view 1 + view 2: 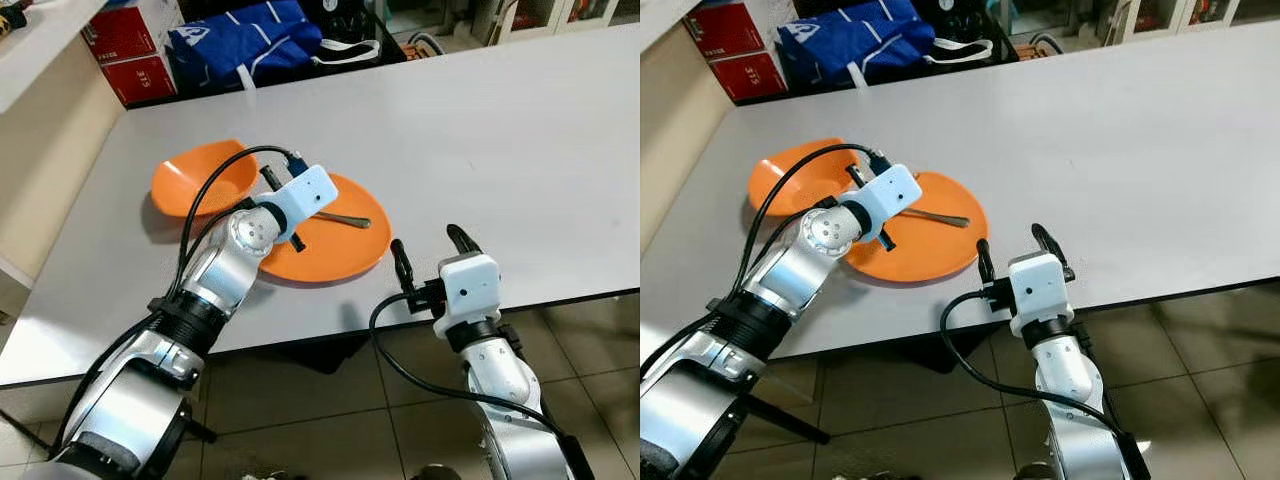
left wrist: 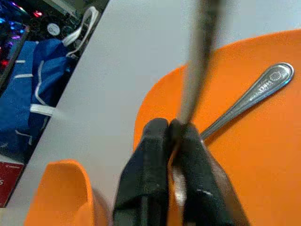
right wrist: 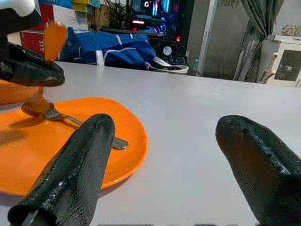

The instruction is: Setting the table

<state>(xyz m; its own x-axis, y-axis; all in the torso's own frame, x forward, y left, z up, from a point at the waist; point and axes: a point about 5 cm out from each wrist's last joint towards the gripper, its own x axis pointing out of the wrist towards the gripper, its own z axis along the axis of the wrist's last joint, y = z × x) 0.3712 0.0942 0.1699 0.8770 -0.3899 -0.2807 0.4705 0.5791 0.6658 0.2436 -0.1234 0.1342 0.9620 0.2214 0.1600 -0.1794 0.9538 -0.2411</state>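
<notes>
Left claw point(image 1: 283, 208): in your left eye view it sits over the flat round orange plate point(image 1: 340, 255), its fingers partly hidden behind the white wrist housing.
Plate and fork: the plate lies near the front left of the pale grey surface point(image 1: 480, 150); a silver metal fork point(image 1: 345, 219) rests on it, handle toward the right.
Bowl: a shallow orange plastic bowl point(image 1: 200, 178) sits just behind the plate on the left, with a small gap to its rim.
Right claw point(image 1: 1012, 247): in your right eye view it hangs at the front edge of the surface, right of the plate, both black fingers spread with nothing between them.
Background: a blue fabric bag point(image 1: 855, 42) and red cardboard boxes point(image 1: 735, 50) stand past the far edge.
Left wrist view: you see the black fingers point(image 2: 146, 165) clenched on a thin upright utensil point(image 2: 197, 61), blurred, above the plate, with the fork handle beside them.
Right wrist view: released fingers point(image 3: 75, 174) frame the plate edge and bare surface; the left claw holds a metal utensil there.
</notes>
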